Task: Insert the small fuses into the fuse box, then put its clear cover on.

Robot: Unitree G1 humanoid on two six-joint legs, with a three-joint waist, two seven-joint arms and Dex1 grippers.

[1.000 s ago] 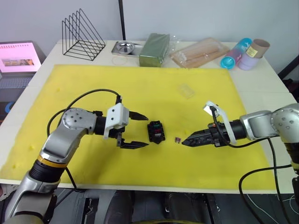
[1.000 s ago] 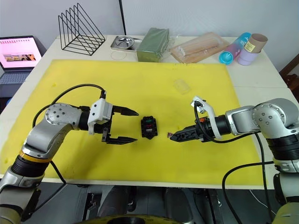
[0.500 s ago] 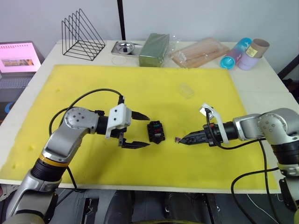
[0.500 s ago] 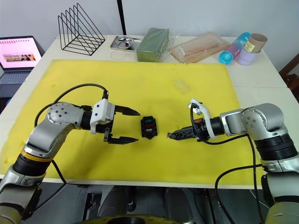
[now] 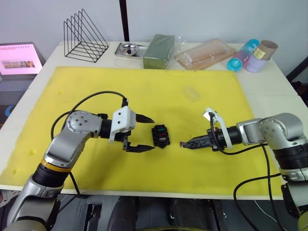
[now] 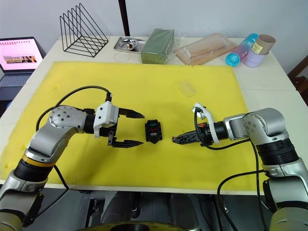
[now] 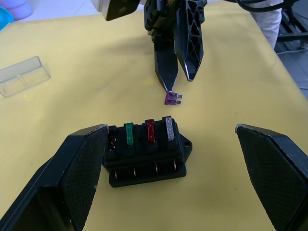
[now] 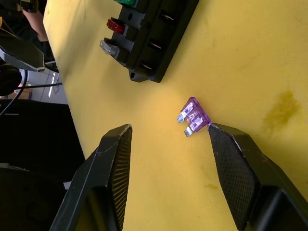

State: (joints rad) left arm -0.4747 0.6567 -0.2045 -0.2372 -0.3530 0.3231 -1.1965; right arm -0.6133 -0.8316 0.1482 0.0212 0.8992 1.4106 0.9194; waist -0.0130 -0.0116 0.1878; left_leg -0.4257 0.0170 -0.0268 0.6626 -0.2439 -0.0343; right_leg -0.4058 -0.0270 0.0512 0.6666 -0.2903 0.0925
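The fuse box (image 7: 146,150), a small black plastic block, lies on the yellow foam mat (image 5: 144,91) that covers the desk (image 5: 269,82), between the two grippers. In the head views its long axis runs away from the robot, a little tilted. Its slots face up; a green fuse (image 7: 129,134), a red fuse (image 7: 150,130) and a grey fuse (image 7: 169,128) stand in them side by side, and one slot beside the green one is empty. The purple fuse (image 8: 194,116) lies flat on the mat just right of the box, with its two metal blades pointing toward the robot.

The right gripper (image 8: 169,139) has its jaws open with nothing between them, one fingertip touching the purple fuse. The left gripper (image 5: 147,134) hangs left of the box, jaws wide open and empty.

The clear cover (image 5: 191,94), a transparent ribbed cap, lies farther back on the mat, well apart.
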